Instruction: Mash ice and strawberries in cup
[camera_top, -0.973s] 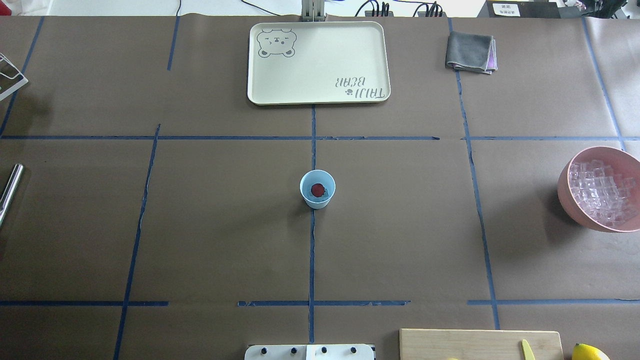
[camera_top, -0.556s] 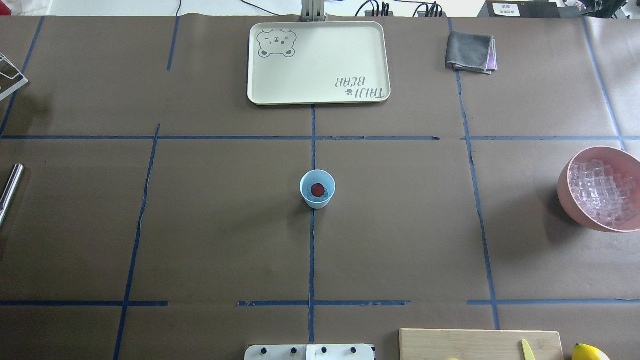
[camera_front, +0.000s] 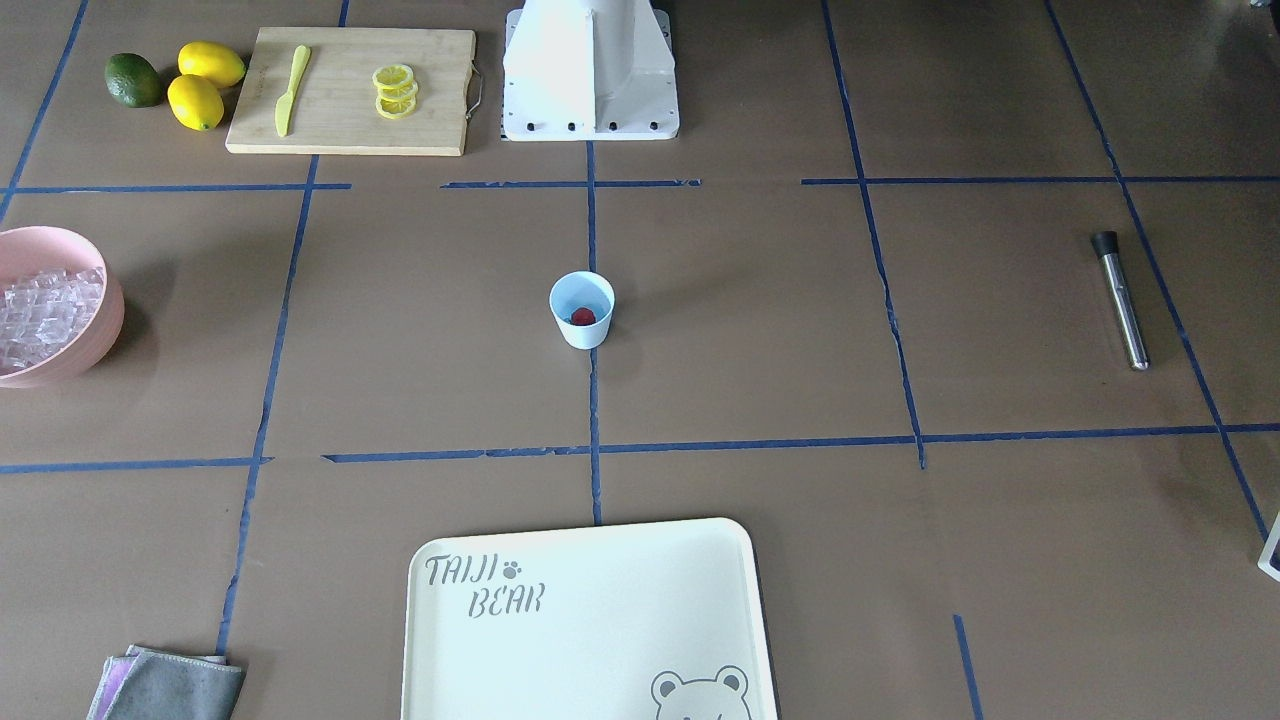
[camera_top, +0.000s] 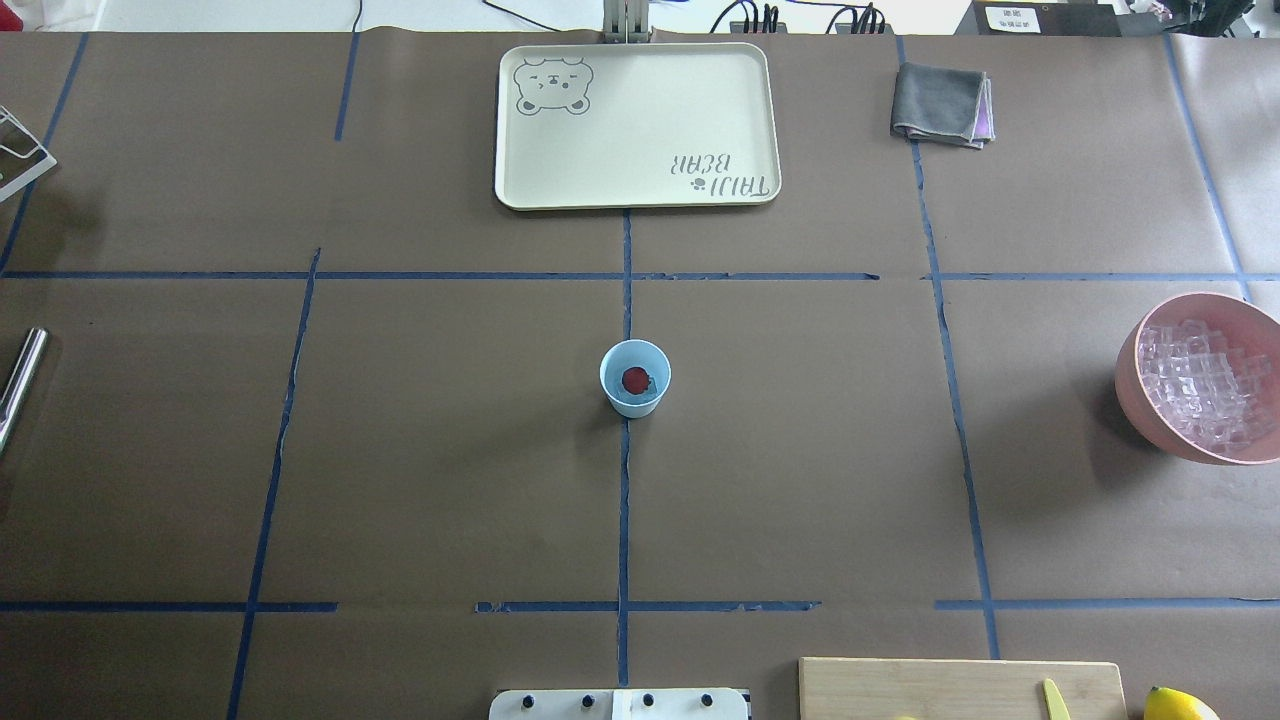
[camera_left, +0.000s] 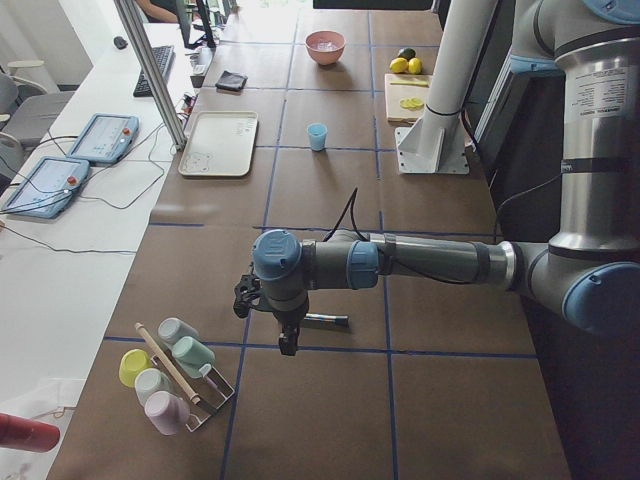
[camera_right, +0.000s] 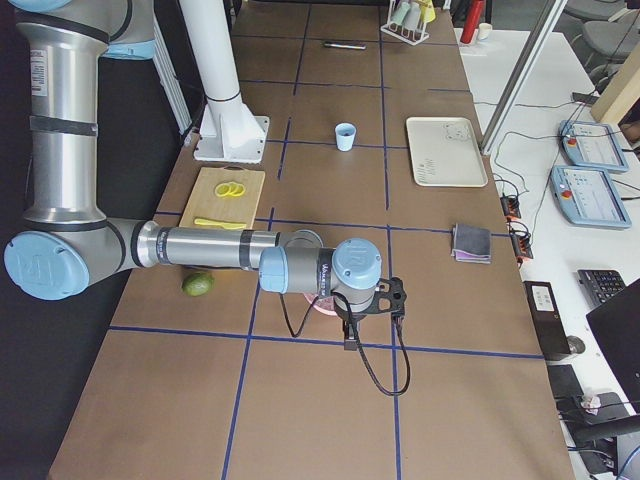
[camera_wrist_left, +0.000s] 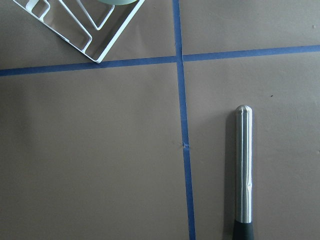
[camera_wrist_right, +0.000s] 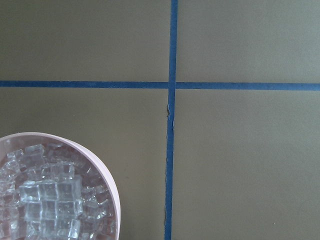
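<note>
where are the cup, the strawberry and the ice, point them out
cup (camera_top: 633, 405), overhead exterior view, on its outer wall below the rim.
strawberry (camera_top: 635, 380), overhead exterior view, middle of the red berry.
ice (camera_top: 1200, 385), overhead exterior view, middle of the cube pile.

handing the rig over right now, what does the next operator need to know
Left gripper: hangs above the table beside the metal muddler, which lies flat; open or shut cannot be told.
Right gripper: hangs by the pink bowl; state cannot be told either.
Cup: upright at table centre, one strawberry inside, no ice visible in it.
Ice: in the pink bowl.
Done: strawberry in cup.
Left: move ice into the cup, pick up the muddler, mash.
</note>
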